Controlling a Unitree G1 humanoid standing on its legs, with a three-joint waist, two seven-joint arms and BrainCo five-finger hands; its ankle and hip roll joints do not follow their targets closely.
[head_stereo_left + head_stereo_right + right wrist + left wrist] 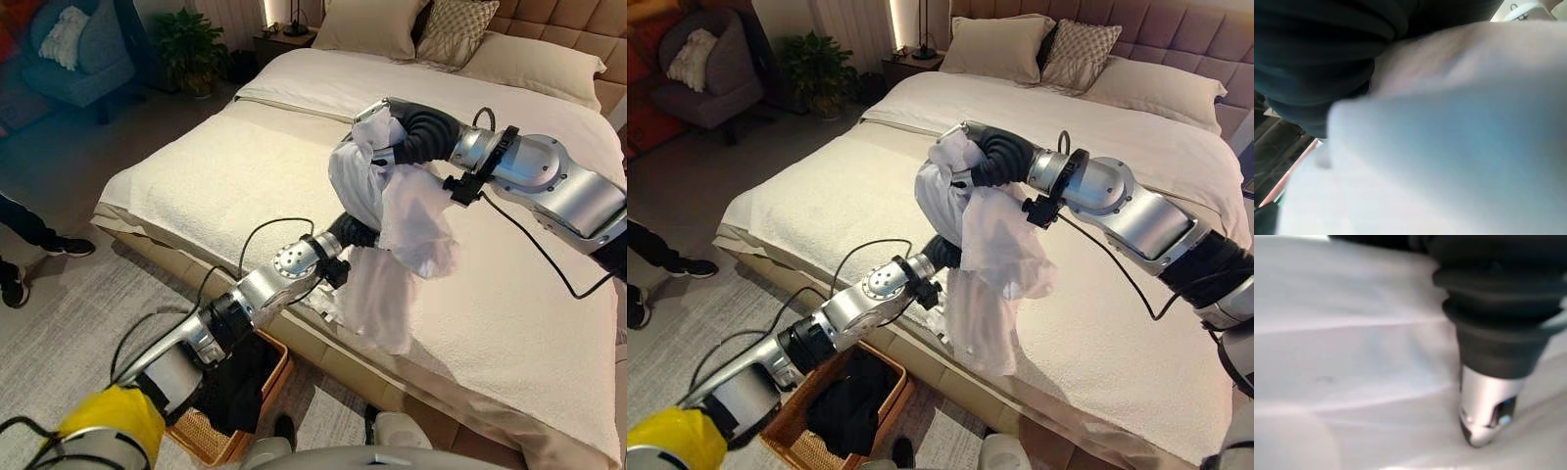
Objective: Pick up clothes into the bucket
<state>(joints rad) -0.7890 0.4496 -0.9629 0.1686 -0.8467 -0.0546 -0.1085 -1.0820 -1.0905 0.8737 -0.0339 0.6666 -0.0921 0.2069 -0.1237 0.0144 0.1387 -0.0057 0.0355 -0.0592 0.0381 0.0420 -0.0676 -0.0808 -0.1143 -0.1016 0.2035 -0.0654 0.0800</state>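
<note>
Landmark: I reference every position to the bed [225, 186], which carries a cream cover.
White garment: I see the white garment [392, 220] lifted above the bed's near edge; its upper end is bunched at the right hand, and its lower end hangs down to the cover at that edge.
Right hand: I see the right hand [955, 157] above the middle of the bed, with cloth bunched and wrapped over it. Its fingers are hidden in the fabric, so I cannot tell how far they are closed.
Left hand: I see the left hand [1484, 416] at the bed's near edge, pushed in behind the hanging cloth. One silver finger with a dark tip rests on white fabric in the left wrist view; I cannot tell its grip.
Basket: I see a wicker basket [896, 377] on the floor just beside the bed's near edge, under the left arm.
Dark clothing: I see dark clothing [847, 406] lying inside the basket.
Pillows: I see pillows [372, 24] at the head of the bed.
</note>
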